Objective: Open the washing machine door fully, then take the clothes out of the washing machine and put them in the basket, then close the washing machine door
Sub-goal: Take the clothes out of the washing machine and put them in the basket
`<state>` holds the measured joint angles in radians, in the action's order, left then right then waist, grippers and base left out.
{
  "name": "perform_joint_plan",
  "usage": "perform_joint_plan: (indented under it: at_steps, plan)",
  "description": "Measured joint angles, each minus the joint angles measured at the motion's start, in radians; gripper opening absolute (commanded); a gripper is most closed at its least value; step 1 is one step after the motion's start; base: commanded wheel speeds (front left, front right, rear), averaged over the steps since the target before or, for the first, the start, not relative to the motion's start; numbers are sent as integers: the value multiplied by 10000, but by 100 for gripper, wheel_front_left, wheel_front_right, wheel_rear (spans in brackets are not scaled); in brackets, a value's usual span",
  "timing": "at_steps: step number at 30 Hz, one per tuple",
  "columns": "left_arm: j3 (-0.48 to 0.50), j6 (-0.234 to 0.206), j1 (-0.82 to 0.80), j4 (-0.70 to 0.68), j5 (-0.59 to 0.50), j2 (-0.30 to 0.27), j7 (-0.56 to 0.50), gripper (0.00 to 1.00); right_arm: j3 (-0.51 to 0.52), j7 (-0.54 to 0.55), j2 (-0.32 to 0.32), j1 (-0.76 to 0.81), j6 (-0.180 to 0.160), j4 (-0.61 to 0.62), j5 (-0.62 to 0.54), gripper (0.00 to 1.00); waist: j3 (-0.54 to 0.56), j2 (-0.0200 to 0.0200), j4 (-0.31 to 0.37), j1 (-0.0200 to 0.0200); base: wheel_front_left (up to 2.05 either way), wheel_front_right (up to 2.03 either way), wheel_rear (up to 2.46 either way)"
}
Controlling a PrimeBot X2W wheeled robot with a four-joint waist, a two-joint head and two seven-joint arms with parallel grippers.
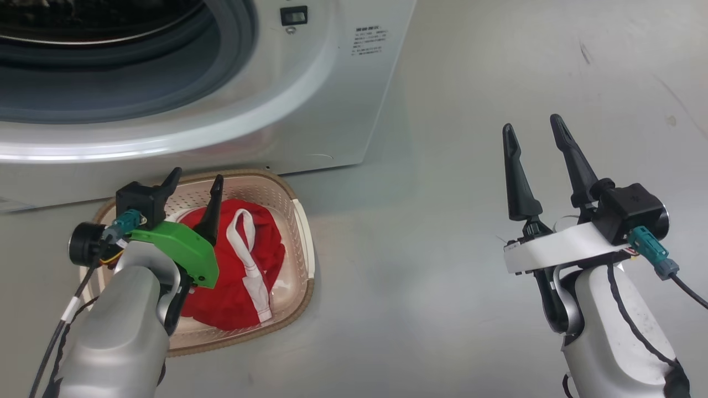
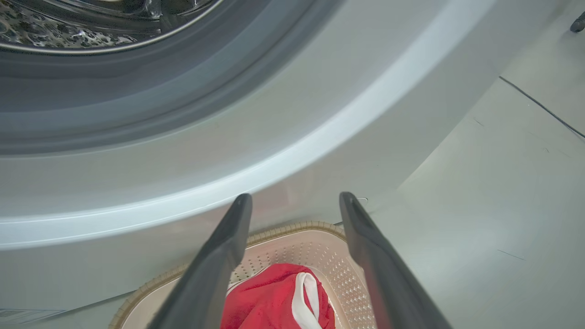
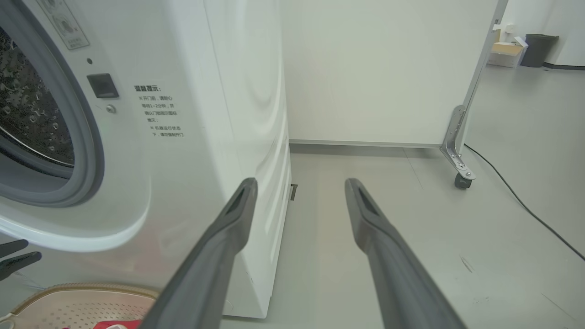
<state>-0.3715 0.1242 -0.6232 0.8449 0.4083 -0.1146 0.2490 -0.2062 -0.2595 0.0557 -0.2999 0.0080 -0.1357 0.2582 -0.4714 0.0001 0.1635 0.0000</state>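
Observation:
The white washing machine stands at the upper left, its grey rubber ring and steel drum uncovered; the washing machine door is out of view. On the floor in front sits the cream basket with the red and white clothes lying inside. My left gripper hovers over the basket's back half, open and holding nothing. In the left wrist view the clothes lie below the left gripper. My right gripper is open over bare floor to the right, off the machine's corner.
Grey floor stretches right of the machine. A white panel on a caster wheel stands behind, with a black cable running across the floor. A dark bin and a box sit far back.

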Motion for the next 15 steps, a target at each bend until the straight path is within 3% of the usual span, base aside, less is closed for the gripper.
perform_joint_plan:
  at_steps: [8,15]
  plan:
    - [-123,0,640,-746,174,-58,29,100,182,0,29,519,176,-318,-56,100,1055,0,-736,0,0,0,0]
    - [570,2,1363,-2079,449,-268,29,100,290,0,29,1183,221,-556,-56,100,1994,0,-1304,0,0,0,0]
